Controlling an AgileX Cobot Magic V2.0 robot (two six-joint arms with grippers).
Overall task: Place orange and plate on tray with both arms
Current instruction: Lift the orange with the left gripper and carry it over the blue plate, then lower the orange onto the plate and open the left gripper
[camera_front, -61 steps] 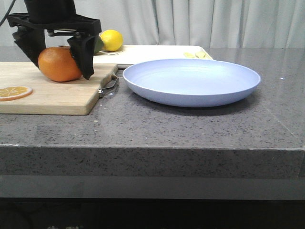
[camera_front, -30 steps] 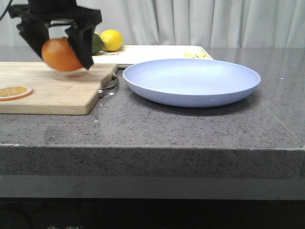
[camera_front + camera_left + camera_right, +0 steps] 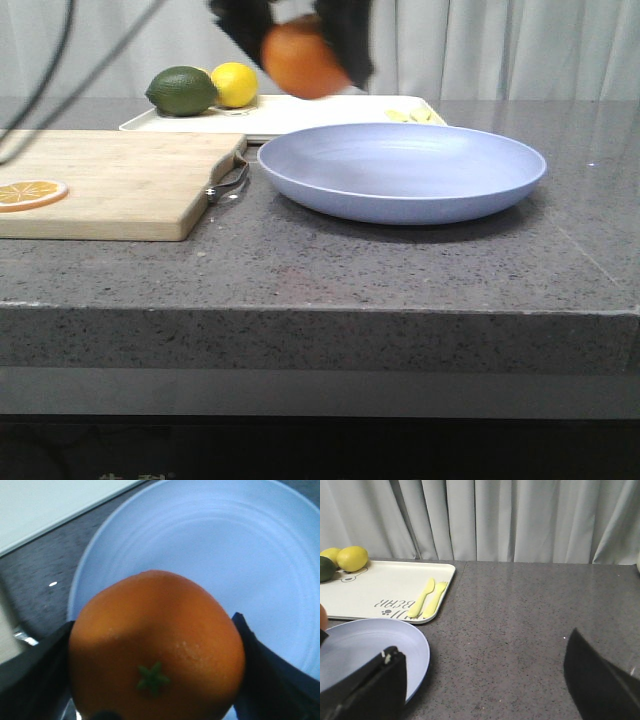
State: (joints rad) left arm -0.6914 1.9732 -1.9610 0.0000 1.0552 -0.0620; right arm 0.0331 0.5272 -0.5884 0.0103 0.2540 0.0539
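My left gripper [image 3: 303, 55] is shut on the orange [image 3: 303, 60] and holds it in the air above the far left rim of the lavender-blue plate [image 3: 400, 170]. In the left wrist view the orange [image 3: 156, 647] fills the space between the dark fingers [image 3: 260, 665], with the plate [image 3: 230, 555] below it. The cream-white tray [image 3: 330, 112] lies behind the plate; it also shows in the right wrist view [image 3: 380, 587]. My right gripper [image 3: 482, 680] is open and empty over bare counter, right of the plate [image 3: 365, 652]. It is out of the front view.
A wooden cutting board [image 3: 110, 185] with an orange slice [image 3: 30, 192] lies at the left. A lime [image 3: 182, 90] and a lemon [image 3: 234, 84] sit on the tray's left end; yellow cutlery [image 3: 430, 597] lies on its right end. Curtains hang behind.
My left gripper lifted the orange off the cutting board and carried it up and to the right, over the plate's far rim. The lime is now uncovered.
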